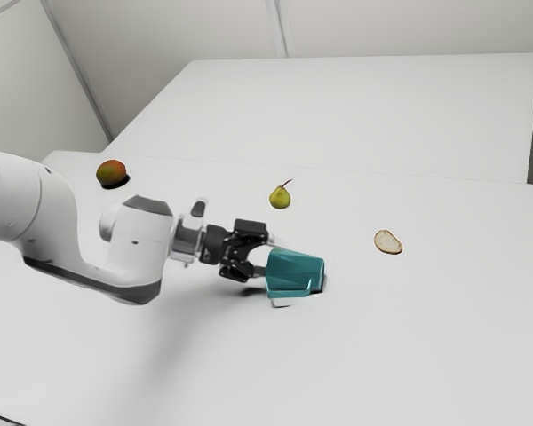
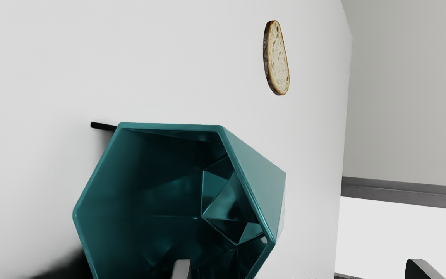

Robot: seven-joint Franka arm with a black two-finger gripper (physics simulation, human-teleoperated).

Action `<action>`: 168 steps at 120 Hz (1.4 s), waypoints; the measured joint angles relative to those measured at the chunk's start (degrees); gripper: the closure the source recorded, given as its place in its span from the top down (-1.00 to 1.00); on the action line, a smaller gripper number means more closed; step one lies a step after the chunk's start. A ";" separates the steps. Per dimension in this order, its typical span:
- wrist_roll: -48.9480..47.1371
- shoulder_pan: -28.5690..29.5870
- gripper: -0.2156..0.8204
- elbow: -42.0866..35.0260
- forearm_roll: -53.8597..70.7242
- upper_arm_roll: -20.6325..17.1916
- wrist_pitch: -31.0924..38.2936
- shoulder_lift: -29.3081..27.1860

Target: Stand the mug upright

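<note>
Mug (image 1: 295, 273) lies on its side, at four o'clock from the gripper (image 1: 269, 257) in exterior view. Fingers (image 2: 181, 269) are wide apart, gripping nothing. Probably it is light, stiff, somewhat slippery; better pinch the wall near its rim (image 2: 245, 185).

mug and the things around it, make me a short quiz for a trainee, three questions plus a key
1. How does the mug lie? (a) upright (b) on its side (c) upside down
2. True or false: the gripper is open.
3. Fill in: of the loose things, the ___ lies nearest the exterior view's right edge.

Key: 1. b; 2. true; 3. bread
</note>
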 joint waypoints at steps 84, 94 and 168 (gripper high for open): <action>-0.03 -1.33 -0.75 0.80 -1.27 -0.93 0.56 0.61; -0.26 -1.31 -0.82 0.80 -1.24 -0.97 0.61 0.51; -12.63 -0.78 -0.92 28.44 60.30 2.70 -7.31 -1.49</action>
